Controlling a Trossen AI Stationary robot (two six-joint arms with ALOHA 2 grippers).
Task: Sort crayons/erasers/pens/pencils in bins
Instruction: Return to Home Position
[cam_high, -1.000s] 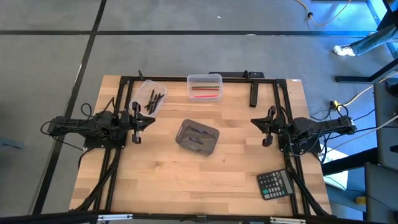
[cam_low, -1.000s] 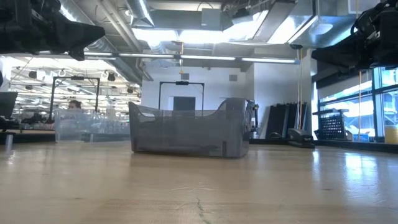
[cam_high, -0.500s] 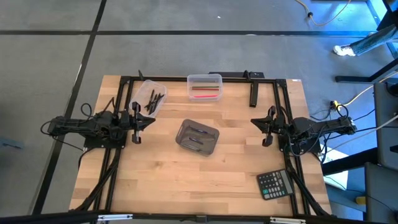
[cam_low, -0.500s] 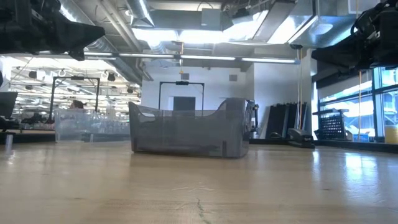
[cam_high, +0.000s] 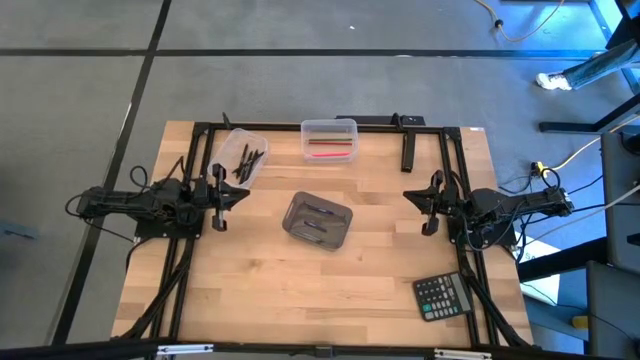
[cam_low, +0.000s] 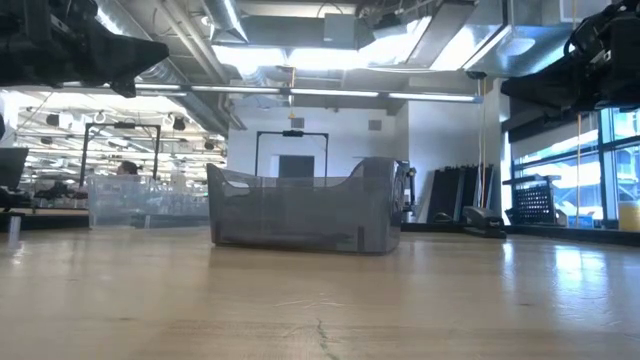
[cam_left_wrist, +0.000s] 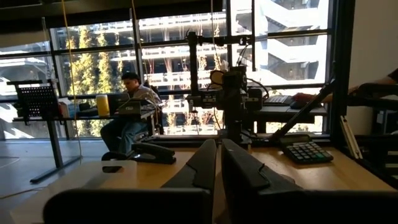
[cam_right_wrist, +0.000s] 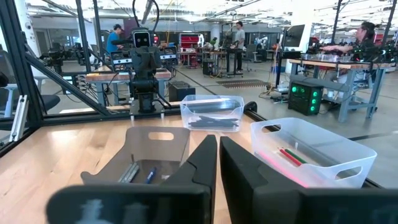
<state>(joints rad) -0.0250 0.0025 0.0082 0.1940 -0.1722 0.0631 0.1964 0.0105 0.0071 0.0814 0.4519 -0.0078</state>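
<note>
Sorting looks done. Dark pens (cam_high: 321, 212) lie in the grey bin (cam_high: 300, 228) mid-counter (cam_high: 300, 295); black sticks (cam_high: 247, 158) and red sticks (cam_high: 330, 152) sit in the clear bins (cam_high: 232, 140) behind it. Left pincer (cam_high: 222, 195) and right pincer (cam_high: 428, 203) flank the grey bin, well apart, both pressed together, empty. Slight risk: a low left-arm swing clips the nearer clear bin, likely light.

On the table (cam_high: 250, 290), the centre bin (cam_high: 292, 222) holds pens (cam_high: 322, 211). From it, a second bin (cam_high: 238, 132) holding pens (cam_high: 247, 158) lies at ten o'clock, a third bin (cam_high: 329, 123) at twelve, the bar (cam_high: 408, 152) at two, the calculator (cam_high: 442, 296) at four.
</note>
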